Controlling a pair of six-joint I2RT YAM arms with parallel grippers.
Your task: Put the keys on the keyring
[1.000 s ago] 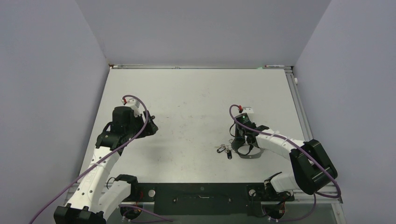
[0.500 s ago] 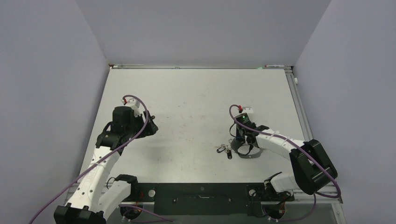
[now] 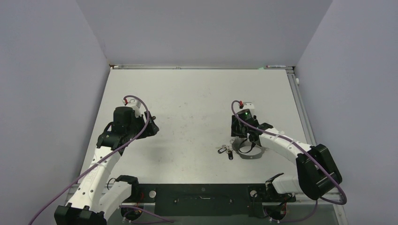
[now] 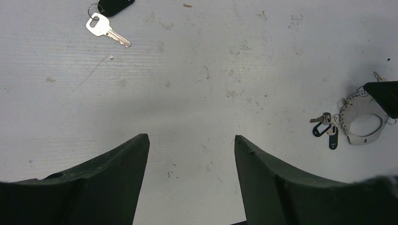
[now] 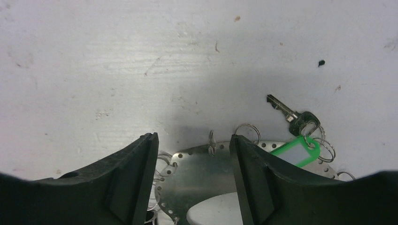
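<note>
The keyring (image 5: pixel 206 168) is a silver plate with holes along its rim and small split rings hanging from it; it lies flat on the table. My right gripper (image 5: pixel 192 140) hovers open just over the plate's edge, holding nothing. A black-headed key (image 5: pixel 292 116) and a green tag (image 5: pixel 295 152) lie at the plate's right side. From above, the keyring (image 3: pixel 249 153) sits under the right gripper (image 3: pixel 243 138), with small keys (image 3: pixel 226 150) to its left. My left gripper (image 4: pixel 191 138) is open over bare table. A silver key (image 4: pixel 105 29) lies far ahead of it.
A black tag (image 4: pixel 115 5) is attached beside the silver key. The white table (image 3: pixel 197 93) is walled in grey on three sides, with a metal rail (image 3: pixel 300 108) along its right edge. Purple cables run along both arms.
The right gripper has opened after being shut, and its wrist has lifted and shifted slightly away from the keyring. The keyring stays on the table. The left arm has not moved.
</note>
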